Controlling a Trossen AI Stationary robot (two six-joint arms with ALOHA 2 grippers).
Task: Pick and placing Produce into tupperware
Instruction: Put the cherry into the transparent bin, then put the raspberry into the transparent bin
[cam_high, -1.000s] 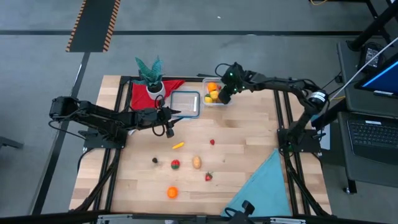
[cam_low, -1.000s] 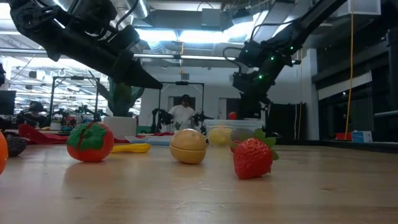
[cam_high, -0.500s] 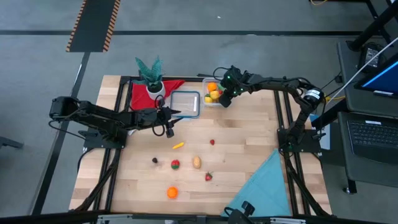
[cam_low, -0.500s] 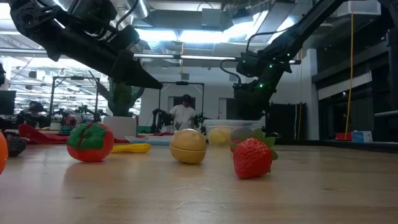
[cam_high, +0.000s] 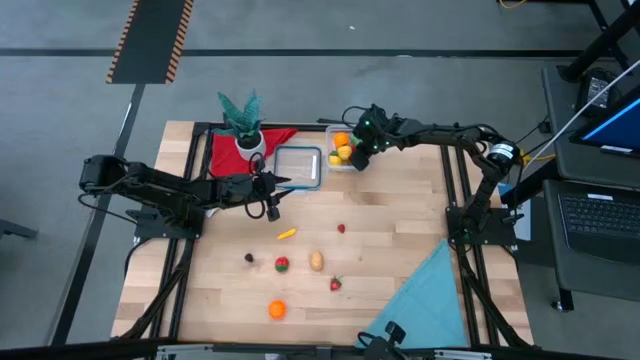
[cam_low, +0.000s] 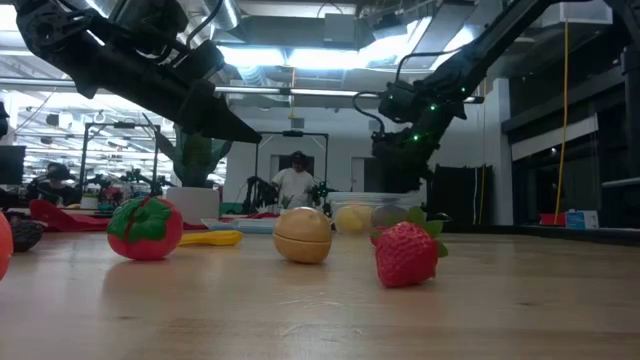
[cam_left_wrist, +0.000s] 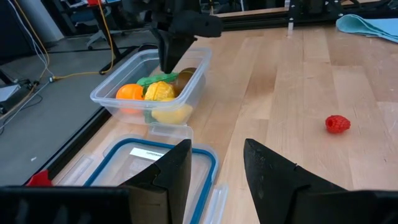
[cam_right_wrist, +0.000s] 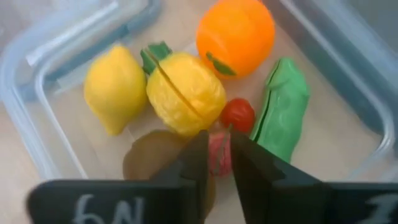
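The tupperware (cam_high: 343, 150) stands at the table's far edge. It holds a lemon (cam_right_wrist: 115, 87), a yellow piece with a green stalk (cam_right_wrist: 186, 90), an orange (cam_right_wrist: 236, 34), a green piece (cam_right_wrist: 283, 109) and a small round red piece (cam_right_wrist: 238, 115). My right gripper (cam_right_wrist: 217, 134) reaches down into the tub, its fingers nearly shut with something reddish in the gap. My left gripper (cam_left_wrist: 217, 168) hovers open beside the blue-rimmed lid (cam_high: 298, 166), holding nothing. More produce lies loose on the table's near half. My right gripper has a reddish piece (cam_right_wrist: 219, 155) in the narrow gap between its two fingers. The fingers slant down from above into the tub. Whether this piece is one with the round red piece just past the fingertips, I cannot tell.
Loose on the wood are a raspberry (cam_high: 341, 228), a yellow piece (cam_high: 286, 234), a tomato (cam_high: 282, 264), a potato (cam_high: 316, 262), a strawberry (cam_high: 335, 284) and an orange (cam_high: 276, 310). A potted plant (cam_high: 243, 120) stands on a red cloth far left; a teal cloth (cam_high: 425, 300) lies near right.
My right gripper has sunk a little into the tupperware. The small red piece, which showed at its fingertips above the tub in the low view, has gone down behind the tub's wall.
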